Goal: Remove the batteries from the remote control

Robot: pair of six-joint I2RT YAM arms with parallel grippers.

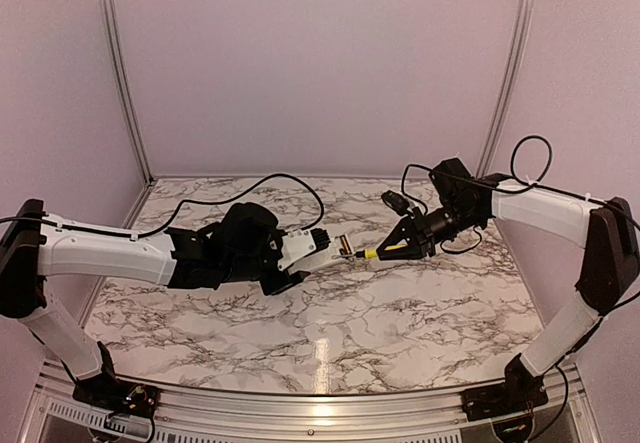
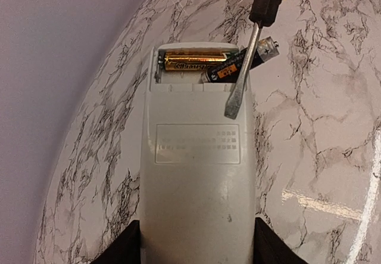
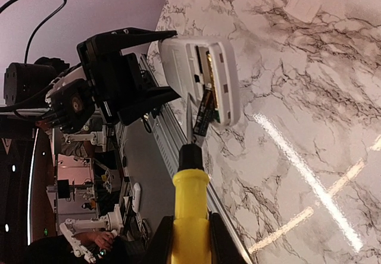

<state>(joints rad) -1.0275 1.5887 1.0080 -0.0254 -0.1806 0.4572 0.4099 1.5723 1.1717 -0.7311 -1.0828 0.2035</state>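
My left gripper (image 2: 196,247) is shut on the white remote control (image 2: 196,168), holding it by its near end above the marble table with the battery recess facing up. A gold battery (image 2: 193,60) lies flat in the recess. The dark battery (image 2: 241,62) is tilted, its pale end sticking out past the remote's far right corner. My right gripper (image 3: 190,240) is shut on a yellow-handled screwdriver (image 3: 190,204). The screwdriver's flat blade (image 2: 235,100) crosses over the dark battery and rests against the remote's back. In the top view both grippers meet mid-table, remote (image 1: 318,253) facing screwdriver (image 1: 385,251).
A small white rectangular piece (image 3: 303,5) lies flat on the marble table (image 1: 330,333), beyond the remote as the right wrist view shows it. Black cables (image 1: 290,183) arc over the back of the table. Pale walls and metal corner posts (image 1: 120,73) close the back.
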